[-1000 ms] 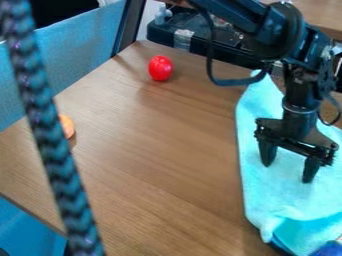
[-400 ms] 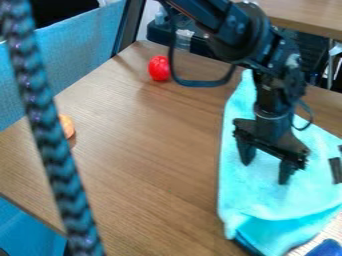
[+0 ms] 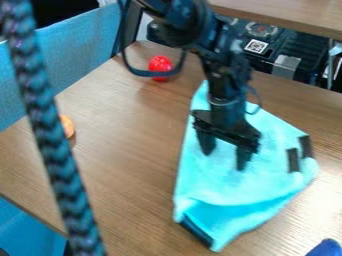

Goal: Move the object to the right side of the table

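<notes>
A thick braided cord (image 3: 57, 150) crosses close in front of me, blurred and cut off at top and bottom, hiding part of an orange thing (image 3: 67, 126) at left. The arm's looped cable (image 3: 141, 73) covers part of a red ball (image 3: 160, 63). The gripper (image 3: 225, 159) hides some of the turquoise cloth (image 3: 217, 187). At bottom right, a blue thing (image 3: 325, 248) is cut off.

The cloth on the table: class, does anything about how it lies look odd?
Somewhat: the turquoise cloth lies askew on the table, and its near end seems folded over beside a dark strip, so it looks rumpled rather than laid flat.
</notes>
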`<action>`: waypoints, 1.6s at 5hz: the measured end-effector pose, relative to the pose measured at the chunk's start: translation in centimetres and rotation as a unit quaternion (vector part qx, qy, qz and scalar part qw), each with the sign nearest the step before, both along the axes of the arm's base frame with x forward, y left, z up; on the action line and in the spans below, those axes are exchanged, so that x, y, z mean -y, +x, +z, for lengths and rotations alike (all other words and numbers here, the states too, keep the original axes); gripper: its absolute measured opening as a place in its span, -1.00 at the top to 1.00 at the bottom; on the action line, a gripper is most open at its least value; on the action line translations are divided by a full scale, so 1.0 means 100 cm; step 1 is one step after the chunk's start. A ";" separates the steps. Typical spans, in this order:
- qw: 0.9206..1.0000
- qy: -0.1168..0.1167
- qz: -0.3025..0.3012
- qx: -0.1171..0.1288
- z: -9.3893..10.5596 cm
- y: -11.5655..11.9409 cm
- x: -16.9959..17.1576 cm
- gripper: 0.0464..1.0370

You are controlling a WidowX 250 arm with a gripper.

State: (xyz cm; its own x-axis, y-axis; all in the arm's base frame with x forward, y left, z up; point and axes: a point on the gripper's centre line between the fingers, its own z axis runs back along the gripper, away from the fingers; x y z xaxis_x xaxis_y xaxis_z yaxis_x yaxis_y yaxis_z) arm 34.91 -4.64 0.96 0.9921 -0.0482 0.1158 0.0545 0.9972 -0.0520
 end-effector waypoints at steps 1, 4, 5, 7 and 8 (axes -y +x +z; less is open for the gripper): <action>1.000 0.007 0.023 -0.001 0.000 -0.005 -0.031 -0.93; 0.997 0.030 0.071 -0.012 -0.001 -0.024 -0.092 -0.93; 0.998 0.021 0.057 -0.017 -0.002 -0.019 -0.069 -0.92; 1.000 0.007 0.021 -0.011 -0.002 0.004 -0.014 -0.93; 1.000 0.004 0.006 0.000 -0.001 0.013 0.008 -0.93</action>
